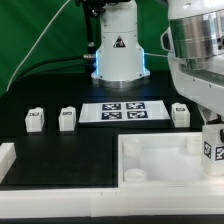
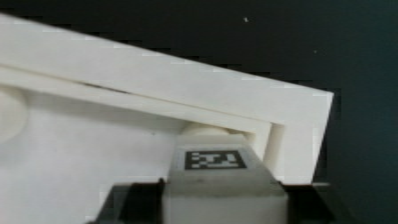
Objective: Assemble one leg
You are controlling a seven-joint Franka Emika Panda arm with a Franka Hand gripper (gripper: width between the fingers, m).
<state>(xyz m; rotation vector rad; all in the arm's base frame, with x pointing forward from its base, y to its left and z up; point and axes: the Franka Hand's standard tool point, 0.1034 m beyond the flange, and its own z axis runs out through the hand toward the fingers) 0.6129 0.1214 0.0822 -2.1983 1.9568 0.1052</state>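
Observation:
My gripper (image 1: 212, 146) is shut on a leg (image 1: 214, 152), a small white block with black-and-white tags. It holds the leg upright in the corner of the large white tray-like part (image 1: 160, 160) at the exterior view's right. In the wrist view the leg (image 2: 217, 172) sits between my dark fingers (image 2: 135, 202), my gripper (image 2: 217, 205) is shut on it, and it is in the tray's corner, inside the raised rim (image 2: 285, 115). Whether the leg touches the tray cannot be told. Three more legs stand on the black table: two to the left (image 1: 35, 119), (image 1: 68, 118) and one to the right (image 1: 181, 113).
The marker board (image 1: 125, 110) lies on the table between the loose legs. The robot's white base (image 1: 118, 50) stands behind it. A low white wall (image 1: 60, 192) borders the table at the front and at the exterior view's left.

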